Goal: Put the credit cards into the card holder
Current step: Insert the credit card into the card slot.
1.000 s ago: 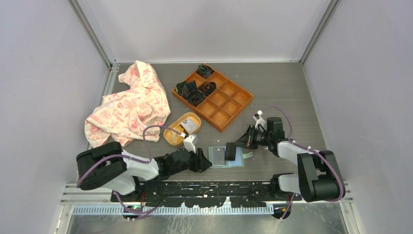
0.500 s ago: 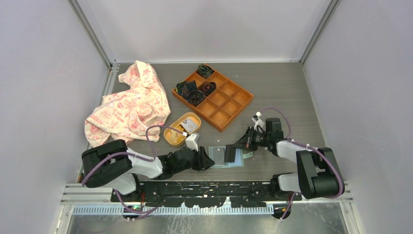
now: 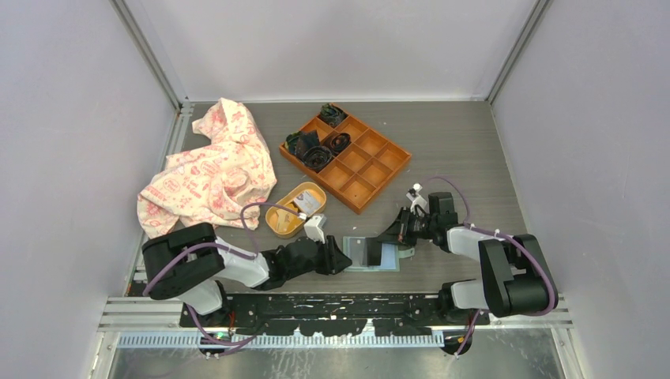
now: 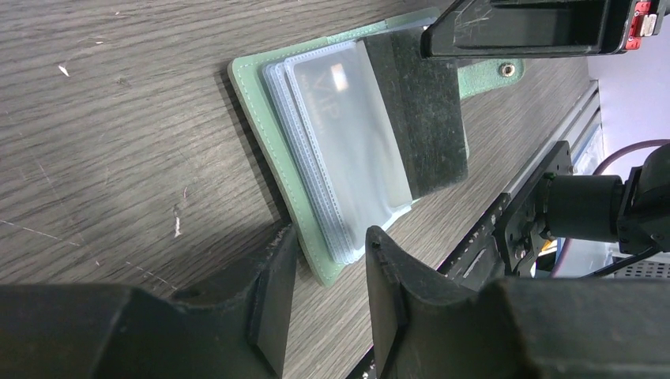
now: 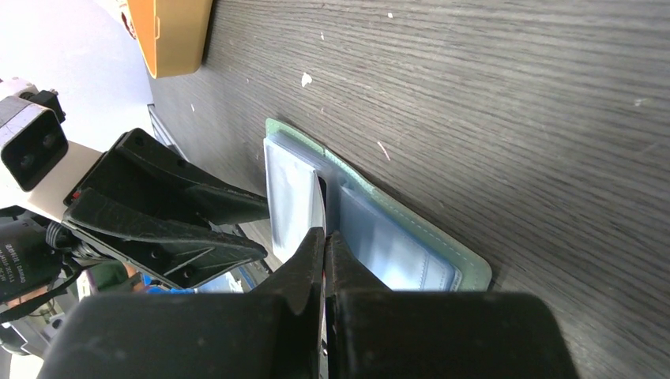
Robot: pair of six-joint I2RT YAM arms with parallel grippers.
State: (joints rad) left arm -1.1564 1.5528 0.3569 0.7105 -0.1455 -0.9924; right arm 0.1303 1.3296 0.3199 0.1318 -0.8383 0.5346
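White shells over chunky black joints on the left arm (image 3: 237, 268) and the right arm (image 3: 468, 241). Purple cable (image 3: 254, 205) off each. Small white camera box (image 5: 31, 142), dark lens, at the wrist. Left gripper (image 4: 332, 260): matte black, wedge-shaped fingers (image 4: 272, 308), scuffed edges. Red marking (image 4: 644, 16) on the right gripper (image 5: 324, 237) body.

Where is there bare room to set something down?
Bare table: right of the orange tray toward the far right corner, and narrowly between cloth and tray. Crowded: front centre, left gripper and right gripper, holding a card, at the wallet.
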